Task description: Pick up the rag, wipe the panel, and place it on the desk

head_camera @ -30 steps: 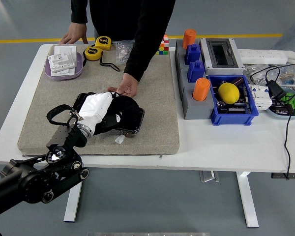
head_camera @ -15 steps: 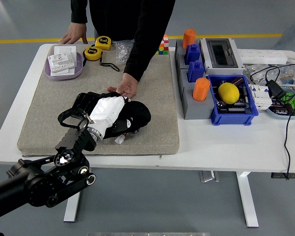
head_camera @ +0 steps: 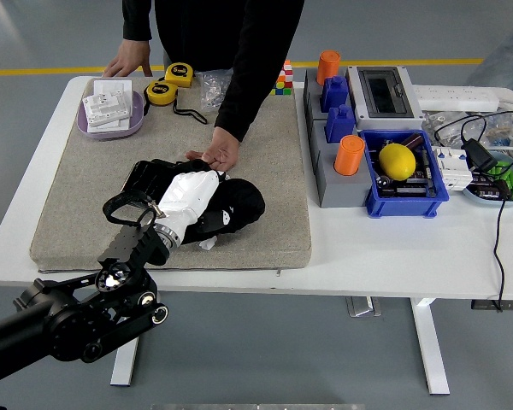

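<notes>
My left hand (head_camera: pixel 197 198), white with a black arm coming from the lower left, lies on a black rag (head_camera: pixel 236 205) and grips it. The rag is pressed onto a black panel (head_camera: pixel 144 177) that lies on the grey mat (head_camera: pixel 85 196). Only the panel's left end shows; hand and rag cover the remainder. A person at the far side rests one hand (head_camera: pixel 215 155) on the panel's far edge and the other hand (head_camera: pixel 126 65) on the table's back left. My right hand is out of view.
A purple tray (head_camera: pixel 135 125) with white parts, two yellow tape measures (head_camera: pixel 171 81) and a plastic bag sit at the back left. To the right stand grey and blue fixtures with orange cylinders (head_camera: pixel 350 155), a blue bin (head_camera: pixel 406 203) holding a yellow lemon, and cables.
My left hand slid the rag to the right across the panel. The rag now bunches over the panel's right end. The person's hands stayed put.
</notes>
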`<move>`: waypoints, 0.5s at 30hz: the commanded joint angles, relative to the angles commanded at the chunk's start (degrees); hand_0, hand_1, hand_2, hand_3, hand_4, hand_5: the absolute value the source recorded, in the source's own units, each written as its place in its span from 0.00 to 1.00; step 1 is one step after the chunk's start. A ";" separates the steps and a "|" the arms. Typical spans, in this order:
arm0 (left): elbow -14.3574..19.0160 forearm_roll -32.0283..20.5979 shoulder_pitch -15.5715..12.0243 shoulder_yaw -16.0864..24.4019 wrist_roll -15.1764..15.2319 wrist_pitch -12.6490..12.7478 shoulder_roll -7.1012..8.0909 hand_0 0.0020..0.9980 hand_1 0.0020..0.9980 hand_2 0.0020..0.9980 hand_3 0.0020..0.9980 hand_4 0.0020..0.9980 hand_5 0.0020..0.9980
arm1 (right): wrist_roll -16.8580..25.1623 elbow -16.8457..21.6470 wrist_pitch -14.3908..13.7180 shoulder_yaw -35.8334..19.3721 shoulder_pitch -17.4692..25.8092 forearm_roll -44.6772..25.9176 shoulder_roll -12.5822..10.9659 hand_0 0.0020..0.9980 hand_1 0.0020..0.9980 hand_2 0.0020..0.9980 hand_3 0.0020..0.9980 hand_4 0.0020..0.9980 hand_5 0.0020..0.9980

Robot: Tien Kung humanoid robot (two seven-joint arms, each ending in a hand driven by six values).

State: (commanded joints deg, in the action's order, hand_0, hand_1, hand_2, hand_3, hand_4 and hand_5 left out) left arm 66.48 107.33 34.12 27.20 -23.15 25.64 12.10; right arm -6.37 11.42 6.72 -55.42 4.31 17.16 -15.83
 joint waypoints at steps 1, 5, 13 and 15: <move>-0.13 0.03 -0.11 0.45 0.02 0.02 0.10 0.29 0.22 0.53 0.42 0.09 0.00 | 0.00 0.01 -0.01 0.02 0.01 0.00 -0.01 0.74 0.67 0.70 0.62 1.00 0.56; -1.15 0.42 -0.72 2.57 0.18 0.17 0.43 0.29 0.22 0.53 0.42 0.08 0.00 | 0.03 0.06 -0.05 0.00 0.04 -0.05 0.03 0.74 0.67 0.70 0.62 1.00 0.56; -2.48 1.03 -1.70 6.89 0.30 0.12 1.73 0.29 0.22 0.53 0.42 0.08 0.00 | -0.09 0.06 -0.05 -0.42 0.21 0.27 0.10 0.74 0.66 0.70 0.62 1.00 0.56; -2.72 1.20 -1.92 7.83 0.39 0.24 1.97 0.28 0.22 0.53 0.42 0.08 0.00 | -0.09 0.12 -0.10 -0.50 0.19 0.32 0.07 0.74 0.66 0.70 0.62 1.00 0.56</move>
State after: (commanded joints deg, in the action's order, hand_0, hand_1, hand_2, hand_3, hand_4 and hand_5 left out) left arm 63.76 108.53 32.20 35.02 -22.76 25.88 14.07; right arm -6.45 11.53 6.62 -55.92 4.50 17.49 -15.76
